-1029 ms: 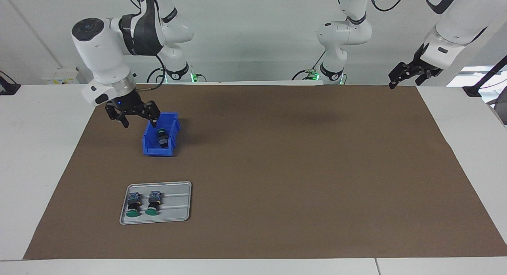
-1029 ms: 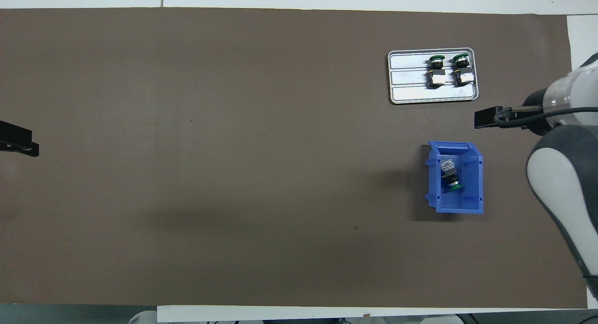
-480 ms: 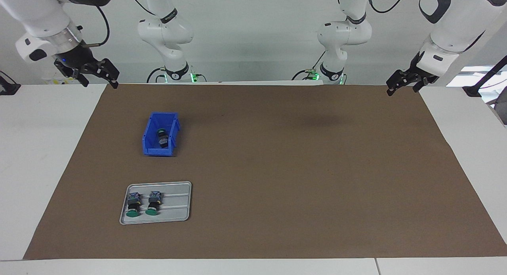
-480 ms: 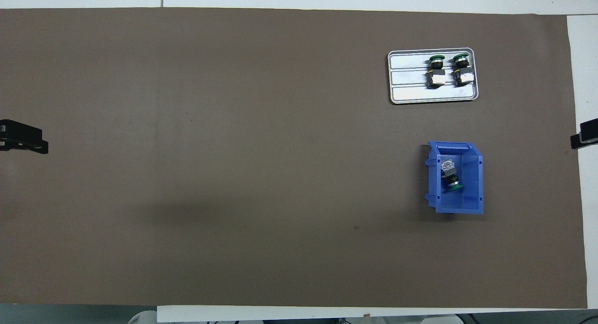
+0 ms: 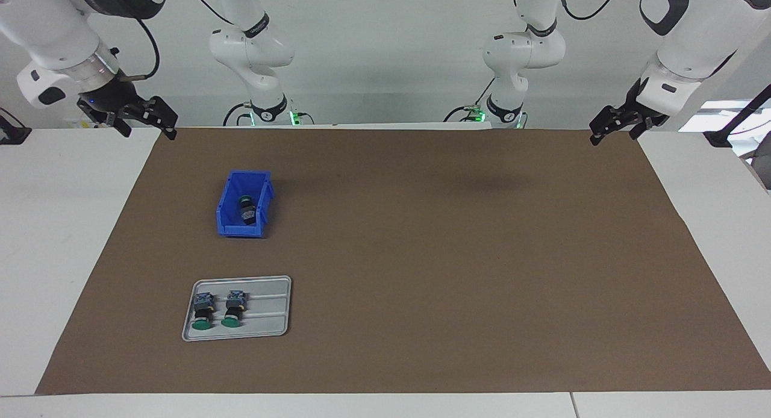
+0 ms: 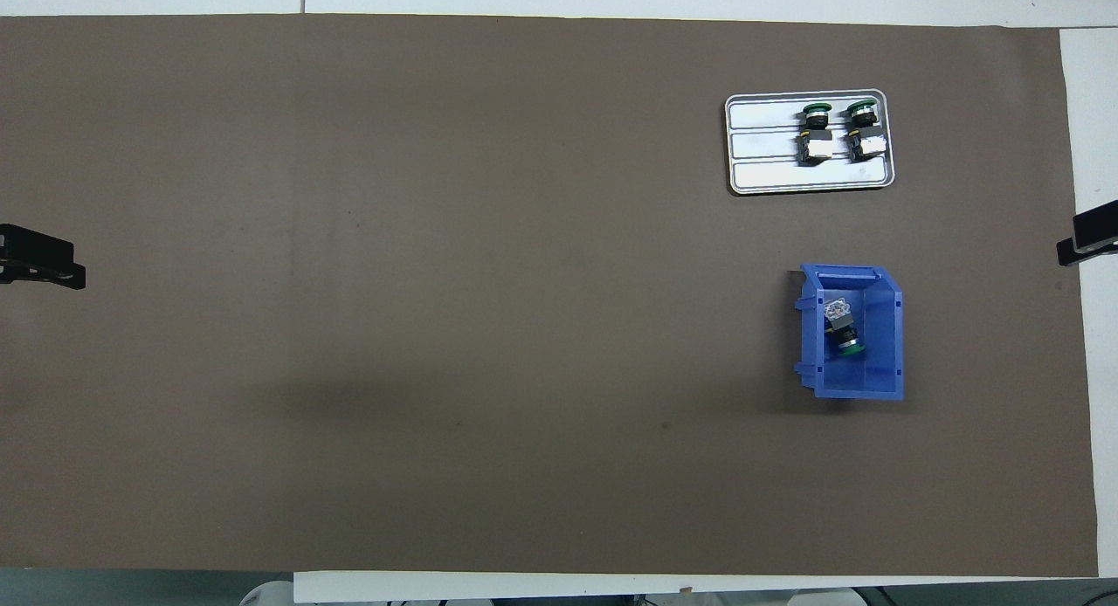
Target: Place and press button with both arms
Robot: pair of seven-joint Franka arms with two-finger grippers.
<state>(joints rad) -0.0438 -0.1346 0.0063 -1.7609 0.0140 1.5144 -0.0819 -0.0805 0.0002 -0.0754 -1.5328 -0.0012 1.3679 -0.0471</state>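
— Button (image 5: 246, 208) whereabouts?
— Lying in the blue bin (image 5: 228, 216) toward the right arm's end of the worktop; two more lie on the metal tray (image 5: 271, 309), near its edge farthest from the robots.
— End effectors?
— Left end effector (image 5: 611, 124) and right end effector (image 5: 143, 118) both spread, empty, raised over the middle of the mat's two short ends.

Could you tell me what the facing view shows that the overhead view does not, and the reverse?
Only the facing view shows much of the arms, their bases, and the right gripper and left gripper raised, jaws open, at the mat's two ends. Only the overhead view looks straight down into the blue bin onto the button in it; there only the grippers' tips show. Both show the tray holding two buttons.
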